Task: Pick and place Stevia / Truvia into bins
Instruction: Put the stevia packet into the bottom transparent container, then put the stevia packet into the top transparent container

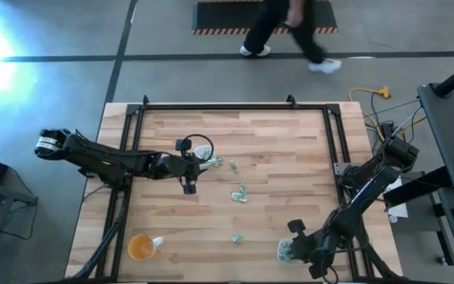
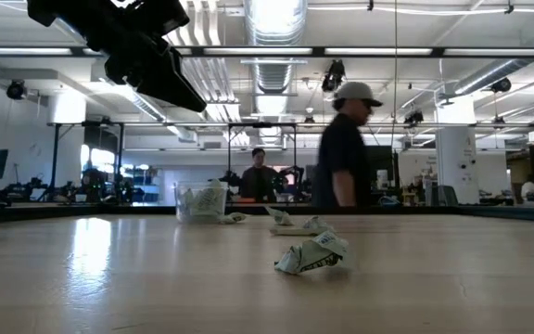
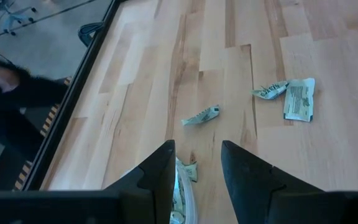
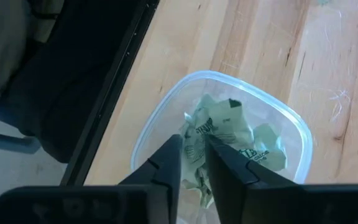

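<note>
My left gripper (image 3: 197,165) is open and hovers over the rim of a clear bin (image 1: 202,150) that holds packets (image 3: 180,198) near the table's middle left. Loose Stevia packets lie on the wood: one (image 3: 201,116) just beyond the fingers, two more (image 3: 299,99) farther off, and others (image 1: 239,193) (image 1: 237,237) toward the near edge. My right gripper (image 4: 194,149) stands above the second clear bin (image 4: 166,106) at the near right corner, letting go of a crumpled packet. That bin holds several packets (image 4: 263,140). My right gripper is letting go of a crumpled pale green and white packet (image 4: 197,127) between its two fingertips, coming from above and pointing down into the bin. The packet sticks out past the fingertips, over the packets lying in the bin. Whether it touches them cannot be told.
An orange-tinted round cup (image 1: 140,247) stands near the table's near left corner. A black frame (image 1: 235,106) runs along the table's far and side edges. A person (image 1: 290,31) walks past beyond the far edge. Bare wood lies between the loose packets.
</note>
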`<state>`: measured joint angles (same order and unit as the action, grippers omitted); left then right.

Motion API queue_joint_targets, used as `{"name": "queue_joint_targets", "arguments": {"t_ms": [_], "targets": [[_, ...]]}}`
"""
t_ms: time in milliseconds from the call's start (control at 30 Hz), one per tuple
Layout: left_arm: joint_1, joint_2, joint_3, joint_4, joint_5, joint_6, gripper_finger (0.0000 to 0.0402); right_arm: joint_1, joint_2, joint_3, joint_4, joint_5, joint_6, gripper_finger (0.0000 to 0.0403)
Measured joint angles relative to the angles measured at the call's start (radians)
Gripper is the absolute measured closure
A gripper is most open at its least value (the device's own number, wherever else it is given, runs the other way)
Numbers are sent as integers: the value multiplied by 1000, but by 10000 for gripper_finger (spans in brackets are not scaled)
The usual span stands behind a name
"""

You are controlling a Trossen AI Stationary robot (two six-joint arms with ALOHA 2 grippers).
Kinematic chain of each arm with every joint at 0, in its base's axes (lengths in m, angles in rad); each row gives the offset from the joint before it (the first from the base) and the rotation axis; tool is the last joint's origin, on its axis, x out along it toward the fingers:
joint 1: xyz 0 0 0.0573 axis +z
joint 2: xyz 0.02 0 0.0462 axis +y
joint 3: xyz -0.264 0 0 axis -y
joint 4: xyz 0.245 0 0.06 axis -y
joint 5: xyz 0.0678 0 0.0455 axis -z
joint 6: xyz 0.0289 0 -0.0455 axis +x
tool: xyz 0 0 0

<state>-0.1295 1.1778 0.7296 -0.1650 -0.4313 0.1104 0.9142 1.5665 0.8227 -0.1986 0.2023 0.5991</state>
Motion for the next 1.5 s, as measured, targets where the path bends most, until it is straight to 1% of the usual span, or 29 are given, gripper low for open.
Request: {"name": "queue_joint_targets", "arguments": {"t_ms": [200,333,400,533,667,767,867,1067,1167,1300,1500], "targets": [[0,0,0,0,0,0,287,0,0,0,0,-9,1,299],[0,0,0,0,0,0,287,0,-9,1,0,-81,1,281],[0,0,0,0,0,0,287,1,-21,2,1,-105,1,275],[0,0,0,0,0,0,287,6,-63,2,-2,-106,0,271],[0,0,0,0,0,0,287,13,-111,2,-6,-105,-22,276],[0,0,0,0,6,-2,287,18,-149,2,-7,-76,-66,282],[0,9,0,6,61,-27,287,18,-189,2,-19,-20,-128,288],[-4,62,-1,40,216,-54,287,18,-273,2,-76,172,-211,297],[-13,112,-1,95,245,-54,287,18,-298,1,-93,248,-245,298],[-23,183,11,141,259,-53,287,17,-304,0,-90,282,-267,297],[-28,286,15,234,322,-52,287,15,-288,-2,-90,294,-270,296]]}}
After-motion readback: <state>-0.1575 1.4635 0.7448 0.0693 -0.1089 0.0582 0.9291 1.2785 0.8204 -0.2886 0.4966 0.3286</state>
